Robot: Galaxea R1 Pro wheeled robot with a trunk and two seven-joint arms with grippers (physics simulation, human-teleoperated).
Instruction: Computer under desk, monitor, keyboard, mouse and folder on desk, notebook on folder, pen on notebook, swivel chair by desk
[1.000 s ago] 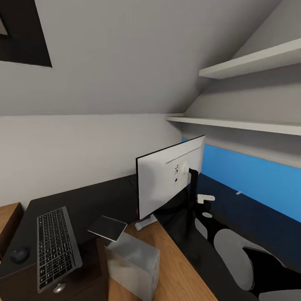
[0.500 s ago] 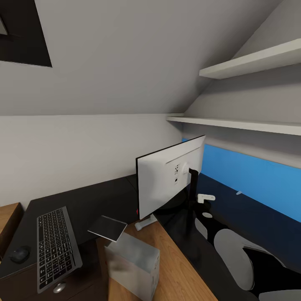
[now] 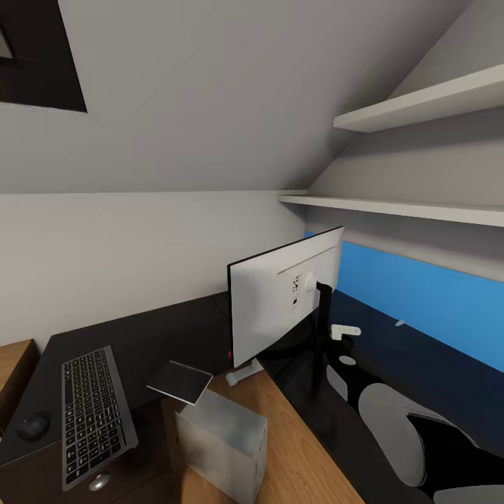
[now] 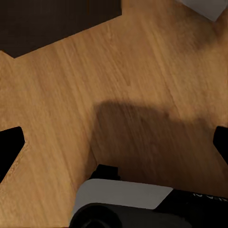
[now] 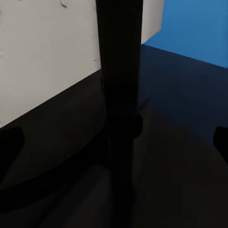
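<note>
The monitor point(image 3: 283, 308) stands on the black desk point(image 3: 140, 336) with its pale back toward me. My right gripper point(image 3: 334, 334) is open at its slim black stand point(image 5: 118, 71), which rises between the two fingertips. The keyboard point(image 3: 94, 413) lies at the desk's left end, with the mouse point(image 3: 33, 425) beside it. Near the desk's edge is the greyish notebook point(image 3: 180, 381). The light-grey computer point(image 3: 222, 437) sits on the wooden floor beside the desk. A small white pen point(image 3: 399, 323) lies by the blue back panel point(image 3: 420, 301). My left gripper point(image 4: 114, 142) hangs open over bare floor.
Two white shelves point(image 3: 420, 105) run along the sloped wall above the desk's right wing. A drawer with a round silver knob point(image 3: 99, 481) sits below the keyboard. The wood floor point(image 3: 301, 448) reaches between the desk's two wings. My own grey base point(image 4: 123, 199) is below the left gripper.
The white part of my right gripper has edged slightly upward beside the monitor's stand. Everything else holds its place.
</note>
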